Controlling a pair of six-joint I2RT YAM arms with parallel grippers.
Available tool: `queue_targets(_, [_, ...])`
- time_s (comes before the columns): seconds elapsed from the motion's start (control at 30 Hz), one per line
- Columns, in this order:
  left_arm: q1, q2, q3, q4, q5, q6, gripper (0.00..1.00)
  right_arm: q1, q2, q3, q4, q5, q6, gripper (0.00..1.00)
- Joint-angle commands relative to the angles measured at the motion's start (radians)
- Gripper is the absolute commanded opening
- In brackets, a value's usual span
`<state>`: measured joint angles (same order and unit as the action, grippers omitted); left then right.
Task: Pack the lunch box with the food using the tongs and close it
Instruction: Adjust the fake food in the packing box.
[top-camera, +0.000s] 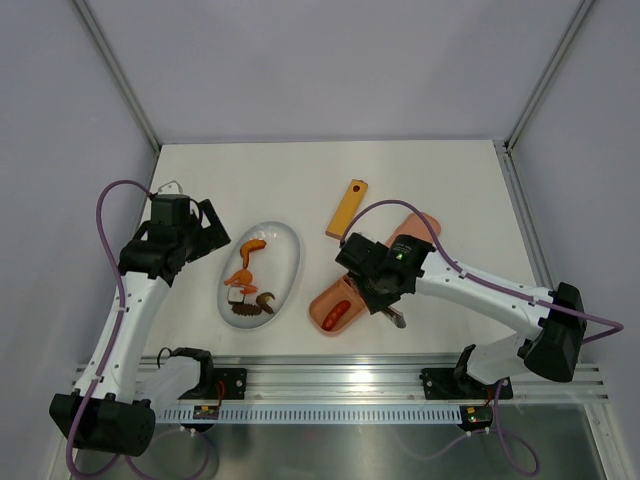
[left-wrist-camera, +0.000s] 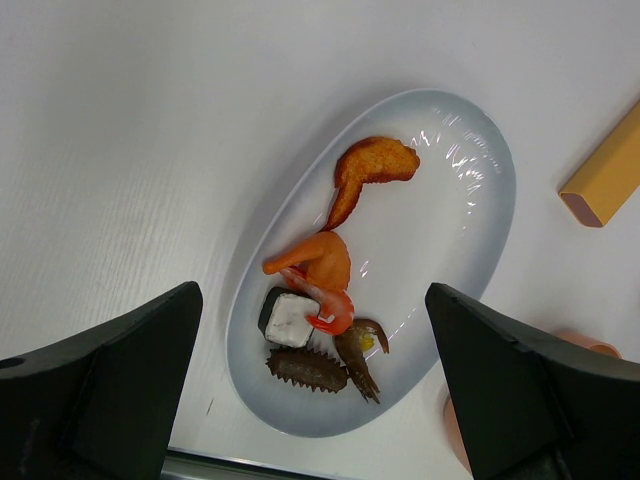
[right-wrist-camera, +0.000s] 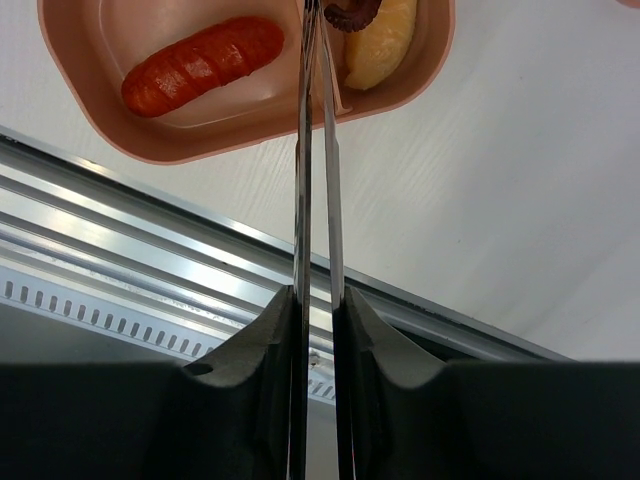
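The pink lunch box (right-wrist-camera: 250, 140) holds a red sausage (right-wrist-camera: 200, 65) in one compartment and a yellow piece (right-wrist-camera: 385, 40) in the other. My right gripper (right-wrist-camera: 318, 300) is shut on the silvery tongs (right-wrist-camera: 312, 150). Their arms are squeezed nearly together, and the tips pinch a dark brown piece (right-wrist-camera: 350, 12) over the divider. From above, the box (top-camera: 325, 300) lies under the right gripper (top-camera: 385, 288), with the pink lid (top-camera: 415, 228) behind it. My left gripper (left-wrist-camera: 312, 340) hangs open above the white plate (left-wrist-camera: 460, 200), which carries a shrimp (left-wrist-camera: 325, 270), a dark-and-white cube (left-wrist-camera: 288, 318) and brown pieces (left-wrist-camera: 305, 368).
A yellow-orange flat bar (top-camera: 347, 208) lies behind the lunch box. The metal rail (top-camera: 340, 378) runs along the near table edge, close to the box. The plate (top-camera: 285, 245) sits between the two arms.
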<state>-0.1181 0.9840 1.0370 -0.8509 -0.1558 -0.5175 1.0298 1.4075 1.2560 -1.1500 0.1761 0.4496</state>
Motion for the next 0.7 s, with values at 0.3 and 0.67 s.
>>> queue_targets(0.3, [0.006,-0.004,-0.005,0.049,0.016,-0.003,0.99,0.009,-0.064,0.042,0.006,0.028,0.011,0.29])
queue_targets(0.67, [0.006,-0.01,-0.008,0.044,0.012,-0.003,0.99,0.007,-0.021,-0.009,-0.002,0.089,0.031,0.28])
